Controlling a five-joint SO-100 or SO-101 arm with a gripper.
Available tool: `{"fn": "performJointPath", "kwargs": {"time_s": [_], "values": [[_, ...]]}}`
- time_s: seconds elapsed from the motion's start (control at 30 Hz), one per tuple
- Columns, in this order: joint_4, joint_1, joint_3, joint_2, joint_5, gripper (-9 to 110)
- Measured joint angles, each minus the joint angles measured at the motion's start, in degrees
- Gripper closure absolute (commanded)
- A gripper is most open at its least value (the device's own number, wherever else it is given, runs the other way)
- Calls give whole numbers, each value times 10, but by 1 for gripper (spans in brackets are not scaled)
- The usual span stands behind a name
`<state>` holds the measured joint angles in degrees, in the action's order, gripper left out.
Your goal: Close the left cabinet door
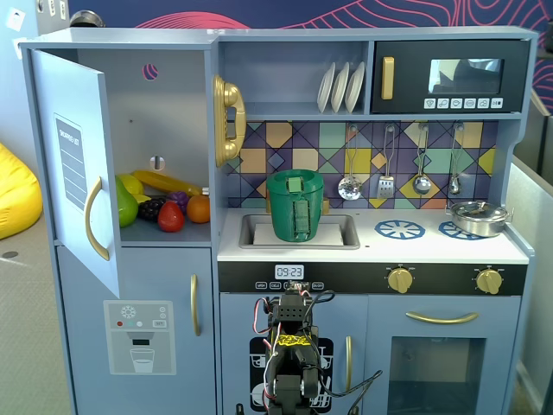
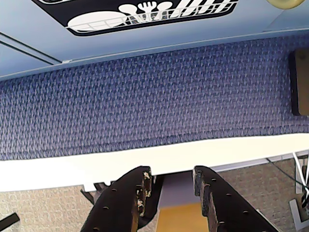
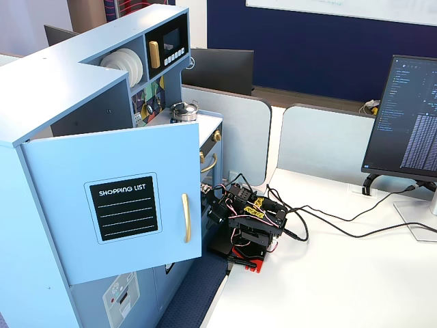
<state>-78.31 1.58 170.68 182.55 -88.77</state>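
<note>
Your target, the left cabinet door (image 1: 79,164), stands swung wide open at the upper left of a fixed view, its gold handle (image 1: 93,219) facing the camera edge-on; in another fixed view it fills the left centre of the frame (image 3: 113,205), chalkboard panel (image 3: 123,208) outward. The arm (image 1: 291,359) sits folded low at the bottom centre of the frame, well apart from the door, so the step in hand looks like the approach. The gripper (image 2: 171,186) shows at the bottom of the wrist view with its jaws parted and nothing between them, pointing down at blue carpet (image 2: 145,96) and a white table edge (image 2: 96,166). You would do best to raise and swing the arm toward the door's outer face, meet it near the handle side rather than near the hinge, and push with a broad, flat contact, jaws drawn together, following the door's arc until it meets the cabinet frame. Keep clear of the cables (image 3: 314,225). The wrist view shows neither the door nor its handle, so it gives you no guidance yet. The arm's base is cut off at the bottom of a fixed view, and the toy fruit (image 1: 164,206) inside is partly hidden by the door; whether any of it juts past the shelf edge is hard to tell.
</note>
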Motion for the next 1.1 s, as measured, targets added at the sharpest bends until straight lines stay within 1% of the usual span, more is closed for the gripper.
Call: {"fn": "performJointPath", "kwargs": {"time_s": [0.37,0.47,0.5,0.6,0.63,0.77,0.93,1.03,1.1], "values": [[0,-18,0,0,0,101],[0,-51,0,0,0,101],[2,-76,0,0,1,101],[32,-194,-4,-6,30,101],[62,-243,-9,-12,38,101],[248,-452,-48,-78,26,102],[507,-705,-105,-176,-58,102],[609,-821,-122,-213,-133,101],[648,-865,-127,-229,-180,101]]}}
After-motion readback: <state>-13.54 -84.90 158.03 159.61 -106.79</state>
